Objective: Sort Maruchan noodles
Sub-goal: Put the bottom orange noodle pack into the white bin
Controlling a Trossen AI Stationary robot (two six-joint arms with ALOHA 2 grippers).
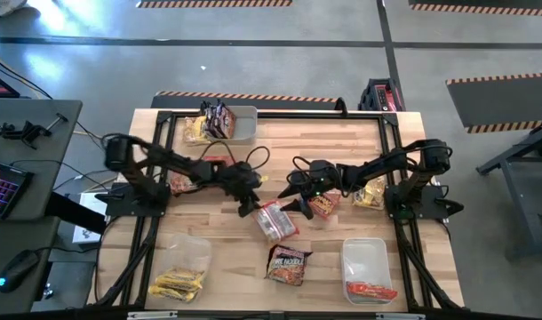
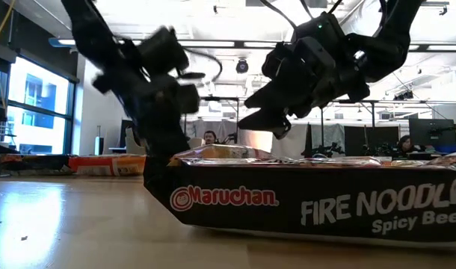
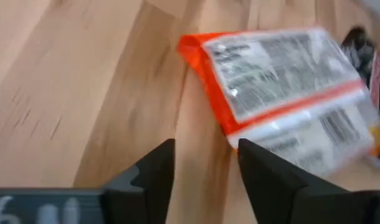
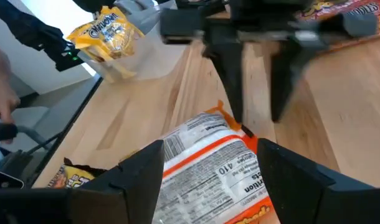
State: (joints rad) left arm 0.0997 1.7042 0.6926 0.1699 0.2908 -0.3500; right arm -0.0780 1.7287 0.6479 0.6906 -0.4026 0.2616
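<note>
A red-orange noodle packet (image 1: pixel 277 220) lies flat, back side up, on the middle of the table. My left gripper (image 1: pixel 249 206) is open and points down at the bare wood just beside the packet's corner (image 3: pixel 193 46). My right gripper (image 1: pixel 296 200) is open and hovers over the packet's other end, with its fingers on either side of the packet (image 4: pixel 209 180) and apart from it. The left gripper (image 4: pixel 258 81) also shows in the right wrist view. A dark Fire Noodle packet (image 1: pixel 289 265) lies nearer the table's near edge and fills the low view (image 2: pixel 310 202).
A clear bin (image 1: pixel 244 124) at the far edge holds yellow and dark packets. Another bin (image 1: pixel 195 249) near left holds yellow ones, and a third (image 1: pixel 364 253) near right holds a red one. Loose packets (image 1: pixel 325 205) (image 1: pixel 370 194) lie under the left arm (image 1: pixel 184 180) and the right arm,.
</note>
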